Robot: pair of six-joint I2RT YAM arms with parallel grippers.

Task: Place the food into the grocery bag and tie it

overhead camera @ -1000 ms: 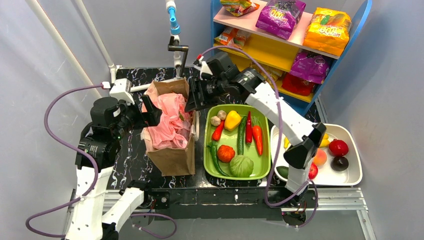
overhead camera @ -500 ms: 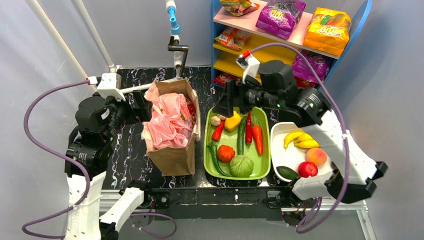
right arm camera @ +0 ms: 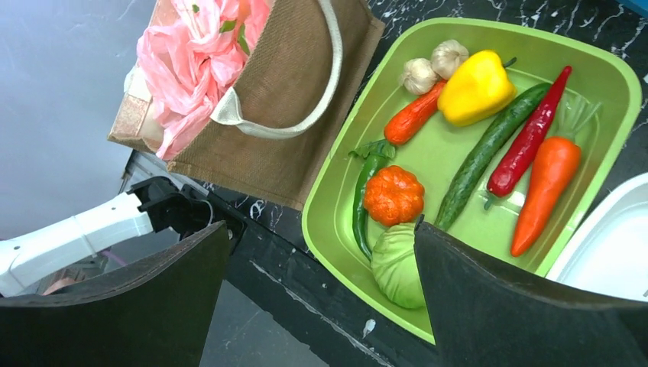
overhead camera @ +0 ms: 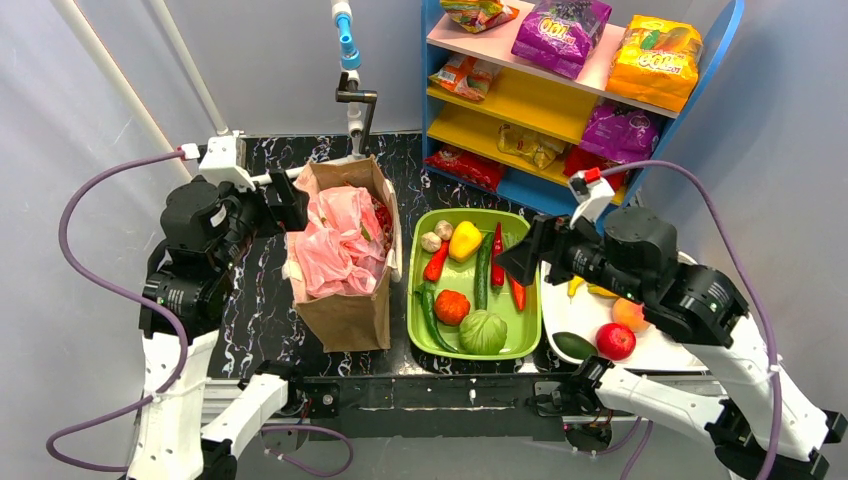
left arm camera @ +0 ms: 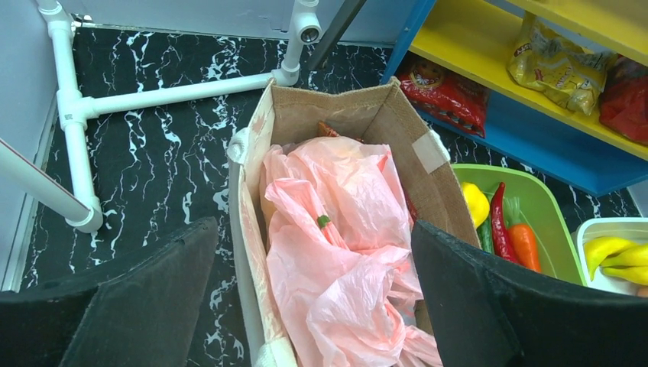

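Observation:
The pink grocery bag (overhead camera: 338,245) lies crumpled inside an upright brown bag (overhead camera: 345,310); a small green stem (left arm camera: 324,222) shows through the plastic. My left gripper (overhead camera: 285,200) is open and empty, just left of and above the brown bag; in the left wrist view (left arm camera: 312,229) its jaws stand wide apart over the pink bag (left arm camera: 344,252). My right gripper (overhead camera: 520,262) is open and empty above the right edge of the green tray (overhead camera: 470,213). Its wrist view (right arm camera: 321,229) shows a yellow pepper (right arm camera: 475,88), carrots, chillies, a cucumber and a cabbage.
A white tray (overhead camera: 650,355) at the right holds bananas (overhead camera: 600,290), a peach (overhead camera: 628,313), a red apple (overhead camera: 616,340) and a dark green fruit, partly hidden by my right arm. A shelf (overhead camera: 560,110) at the back holds snack packets. A white pipe frame (left arm camera: 76,115) stands back left.
My right arm has swung away from above the brown bag, right and toward the near edge, to the green tray's right side. My left gripper has drawn back slightly from the bag.

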